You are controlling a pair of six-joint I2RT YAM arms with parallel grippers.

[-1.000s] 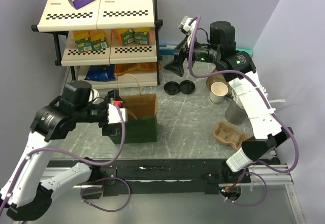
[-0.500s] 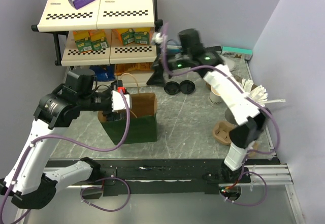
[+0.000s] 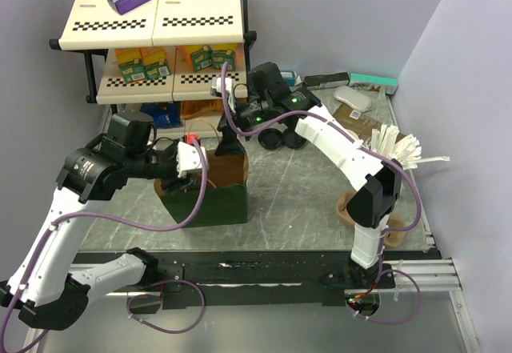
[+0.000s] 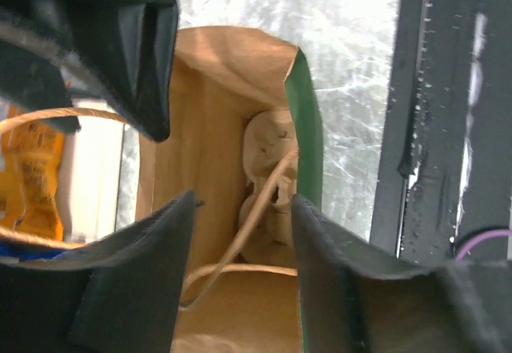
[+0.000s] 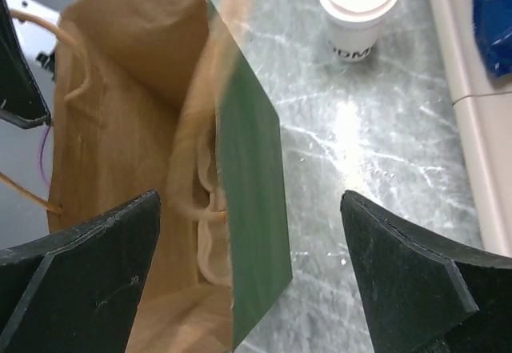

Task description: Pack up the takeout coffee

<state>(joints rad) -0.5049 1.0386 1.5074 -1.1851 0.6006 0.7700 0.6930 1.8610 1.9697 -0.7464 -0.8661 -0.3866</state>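
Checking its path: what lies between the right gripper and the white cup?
Right wrist view: the bag's green wall, then bare tabletop to the cup.

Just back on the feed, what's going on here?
Both arms are at the green paper bag. The left end effector is at its rim, fingers apart with a handle loop between them. The right end effector hangs open and empty above the bag's edge. A white paper cup stands on the table, not yet packed; a pale moulded shape lies inside the bag.
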